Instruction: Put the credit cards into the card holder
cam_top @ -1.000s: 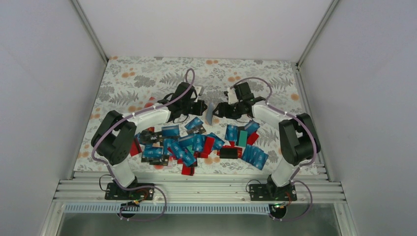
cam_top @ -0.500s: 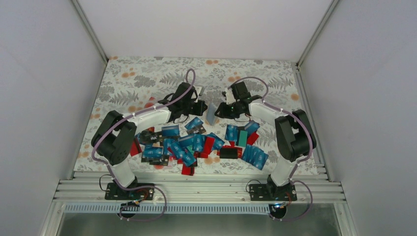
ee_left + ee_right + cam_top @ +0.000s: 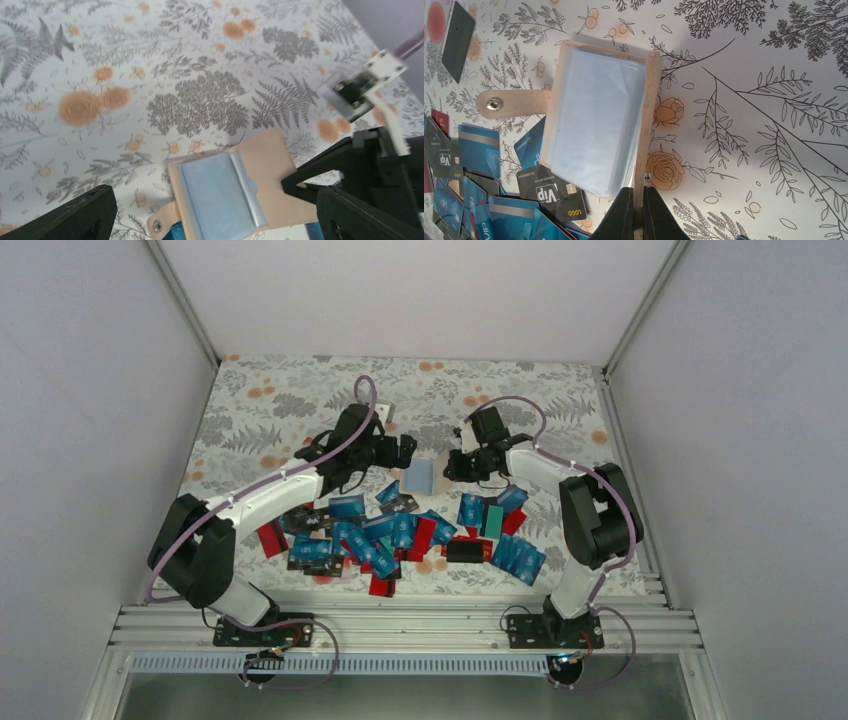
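Nearest the arm bases, the credit cards (image 3: 400, 535) are seen heaped on the floral tablecloth (image 3: 280, 400), on the near side of the card holder (image 3: 420, 477). The card holder is held open, its pale blue sleeves (image 3: 594, 125) shown, one tan edge pinched between the closed fingers of the right gripper (image 3: 640, 210). Just left of the card holder, the left gripper (image 3: 403, 451) is spread wide.

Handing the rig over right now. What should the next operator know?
Tools: the left tool is open and empty beside the holder; the right tool is shut on the holder's cover edge.
Things: the holder is spread open; the cards are heaped on the table, nearer the bases.
Done: holder opened and gripped.
Left: load the cards; cannot tell if any is inside.
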`<state>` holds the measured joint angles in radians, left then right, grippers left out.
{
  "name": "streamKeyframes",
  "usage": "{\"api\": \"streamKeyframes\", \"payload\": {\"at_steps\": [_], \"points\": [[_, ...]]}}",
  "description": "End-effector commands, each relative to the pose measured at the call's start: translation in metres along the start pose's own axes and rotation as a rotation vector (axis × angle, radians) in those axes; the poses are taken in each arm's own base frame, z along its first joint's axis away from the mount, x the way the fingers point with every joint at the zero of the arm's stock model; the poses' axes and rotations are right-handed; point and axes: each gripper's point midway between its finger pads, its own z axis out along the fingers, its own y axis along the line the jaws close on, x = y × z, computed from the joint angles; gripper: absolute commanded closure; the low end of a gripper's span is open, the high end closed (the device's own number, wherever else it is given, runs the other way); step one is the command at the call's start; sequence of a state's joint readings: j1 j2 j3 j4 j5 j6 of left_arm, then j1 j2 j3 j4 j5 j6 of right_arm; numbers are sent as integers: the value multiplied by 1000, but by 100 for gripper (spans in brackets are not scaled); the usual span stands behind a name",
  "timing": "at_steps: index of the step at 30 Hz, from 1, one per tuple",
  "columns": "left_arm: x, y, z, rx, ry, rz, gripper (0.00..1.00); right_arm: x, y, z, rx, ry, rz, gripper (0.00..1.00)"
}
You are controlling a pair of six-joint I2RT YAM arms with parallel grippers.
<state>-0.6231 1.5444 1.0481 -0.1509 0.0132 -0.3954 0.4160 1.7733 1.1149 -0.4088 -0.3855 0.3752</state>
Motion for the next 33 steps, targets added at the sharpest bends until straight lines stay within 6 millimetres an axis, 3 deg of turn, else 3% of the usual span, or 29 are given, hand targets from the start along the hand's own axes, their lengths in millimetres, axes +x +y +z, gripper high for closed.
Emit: {"api": "streamKeyframes", "payload": {"at_steps": [1, 5, 11, 13, 15, 18, 20, 27, 33], "points": [[-19, 8, -6, -3, -54, 33, 0, -3, 6, -8, -2, -26, -23, 96], [-34, 45, -6, -163, -73, -35, 2, -2, 5, -5, -5, -25, -17, 96], [-67, 78, -59, -370, -310, -77, 0, 3, 4, -4, -15, -23, -15, 96], [-65, 88, -50, -407, -277, -66, 0, 4, 4, -3, -21, -24, -15, 96], [-61, 93, -26, -364, -158, -84, 0, 4, 4, -1, -25, -25, -18, 96], [-63, 73, -8, -211, -102, -86, 0, 5, 0, 1, -18, -24, -13, 96], [-51, 59, -2, -111, -82, -74, 0, 5, -4, 2, -15, -26, -7, 95], [15, 13, 18, 150, 93, -26, 1, 8, -18, 5, -1, -16, 4, 96], [57, -10, 36, 240, 209, 1, 20, 13, -27, 7, 7, -21, 34, 96]]}}
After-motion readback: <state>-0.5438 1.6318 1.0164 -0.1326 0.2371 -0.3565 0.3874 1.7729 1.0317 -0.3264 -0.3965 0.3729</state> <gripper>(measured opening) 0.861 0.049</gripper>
